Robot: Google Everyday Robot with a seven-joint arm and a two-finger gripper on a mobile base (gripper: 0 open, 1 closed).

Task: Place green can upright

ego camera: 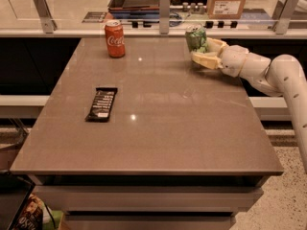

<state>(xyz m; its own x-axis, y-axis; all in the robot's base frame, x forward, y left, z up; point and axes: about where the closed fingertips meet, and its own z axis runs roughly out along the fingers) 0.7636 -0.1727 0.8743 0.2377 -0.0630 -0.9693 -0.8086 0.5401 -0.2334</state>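
The green can (195,38) stands nearly upright at the far right of the brown table (158,128), its silver top facing up. My gripper (205,51) reaches in from the right on the white arm, and its cream fingers (206,59) are closed around the can's lower side. Whether the can's base rests on the table or hangs just above it cannot be told.
A red Coca-Cola can (114,39) stands upright at the far left of the table. A dark candy bar (101,103) lies flat left of centre. A railing with metal posts (164,6) runs behind the table's far edge.
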